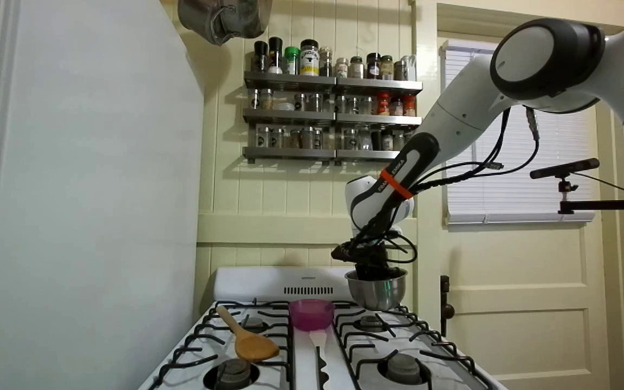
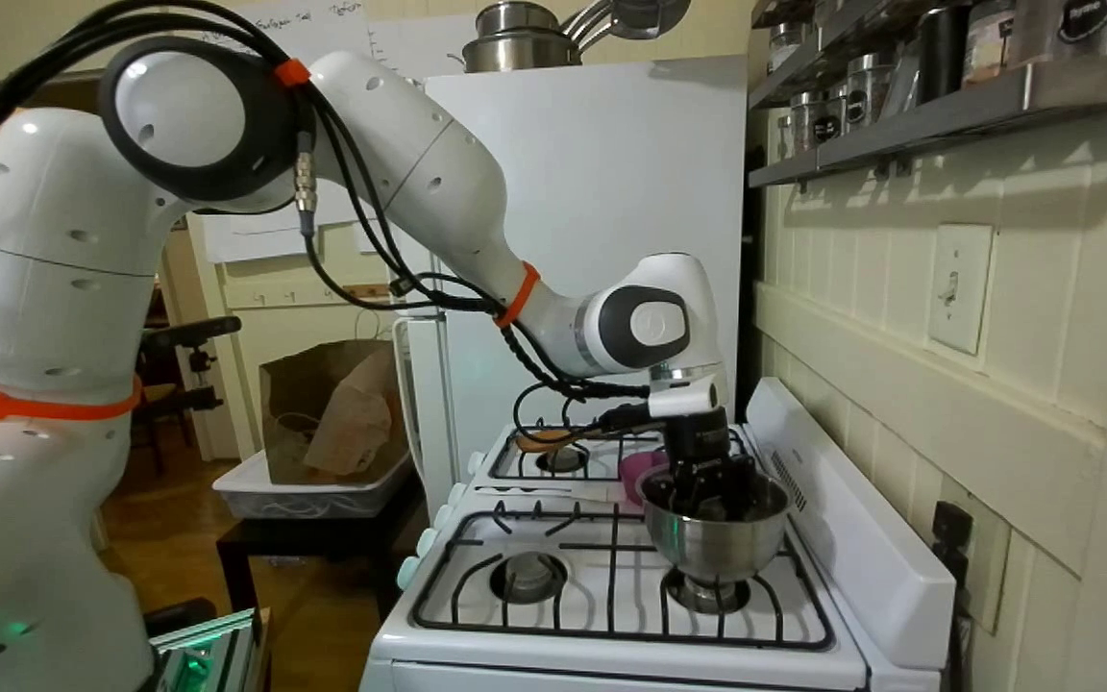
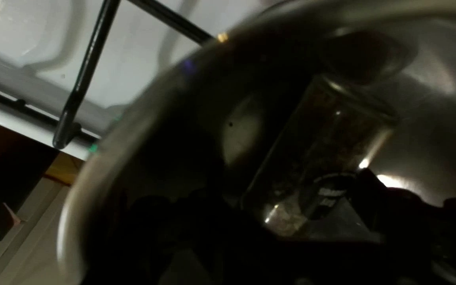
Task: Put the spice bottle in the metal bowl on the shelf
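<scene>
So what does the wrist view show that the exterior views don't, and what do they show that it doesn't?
Only the wrist view: the glass spice bottle inside the metal bowl; it's too dark to tell whether it is gripped.
Only the exterior views: the wooden spoon on the stove, the wall shelf with its jars, and the white arm.
Shared: the metal bowl, the black grate and the end effector.
</scene>
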